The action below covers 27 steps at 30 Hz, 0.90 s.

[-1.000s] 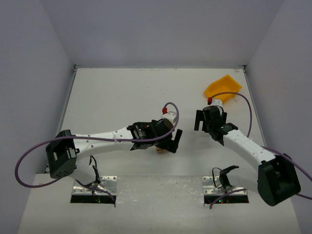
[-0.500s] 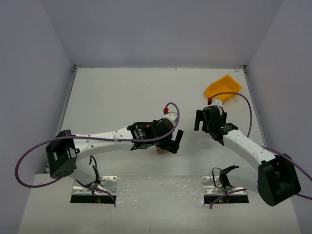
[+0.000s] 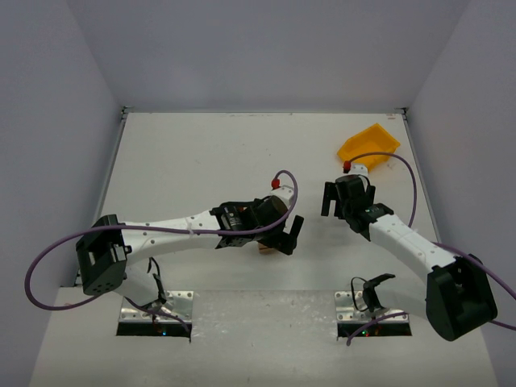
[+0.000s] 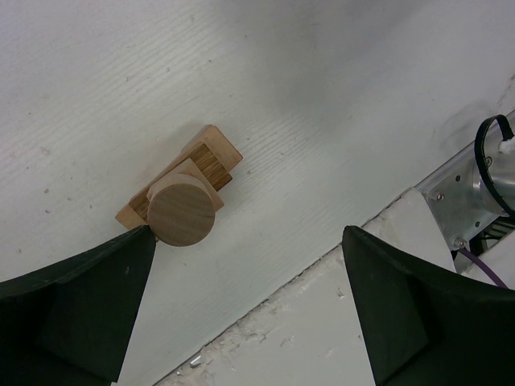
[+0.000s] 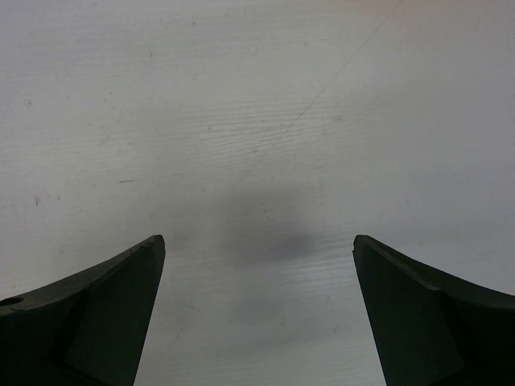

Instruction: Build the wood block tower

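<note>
while both fingers of the left gripper (image 4: pixel 249 233) stand wide apart on nothing, the wood block tower (image 4: pixel 183 205) sits just beside one tip: four stacked pieces, one pale oblong (image 4: pixel 219 141), one darker block (image 4: pixel 212 165), one pale block, one round tan piece (image 4: pixel 181 213) on top. the right gripper (image 5: pixel 259 241) gapes empty over bare table (image 3: pixel 185 161). the table's near edge runs close by the tower; one yellow bin (image 3: pixel 368 147) lies well apart.
</note>
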{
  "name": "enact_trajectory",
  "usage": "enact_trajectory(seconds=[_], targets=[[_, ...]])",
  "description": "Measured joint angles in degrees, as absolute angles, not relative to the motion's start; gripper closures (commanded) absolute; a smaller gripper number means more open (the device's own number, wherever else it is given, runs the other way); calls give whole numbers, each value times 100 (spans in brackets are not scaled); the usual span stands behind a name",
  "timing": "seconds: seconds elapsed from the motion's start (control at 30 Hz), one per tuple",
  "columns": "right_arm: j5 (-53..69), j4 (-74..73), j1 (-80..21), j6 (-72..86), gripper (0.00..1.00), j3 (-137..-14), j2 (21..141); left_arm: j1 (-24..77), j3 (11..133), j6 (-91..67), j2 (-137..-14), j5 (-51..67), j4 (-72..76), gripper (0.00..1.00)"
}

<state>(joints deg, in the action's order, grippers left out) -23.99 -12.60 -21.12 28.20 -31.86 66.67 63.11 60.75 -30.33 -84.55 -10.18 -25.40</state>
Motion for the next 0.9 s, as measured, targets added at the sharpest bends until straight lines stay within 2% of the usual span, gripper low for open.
enact_trajectory(seconds=[0.47,0.73,0.9], targets=[[-2399,-1260,-2112,2805,1,-3186,6672,6311,6075,-3002,-8455,-965,-2506,0],[-2399,-1260,-2112,2805,1,-3186,6672,6311,6077,-3068,-8421,-1499,-2789,0],[-2399,-1260,-2112,2805,1,-3186,6672,6311,6100,-3009,-7975,-1666,-2925,0]])
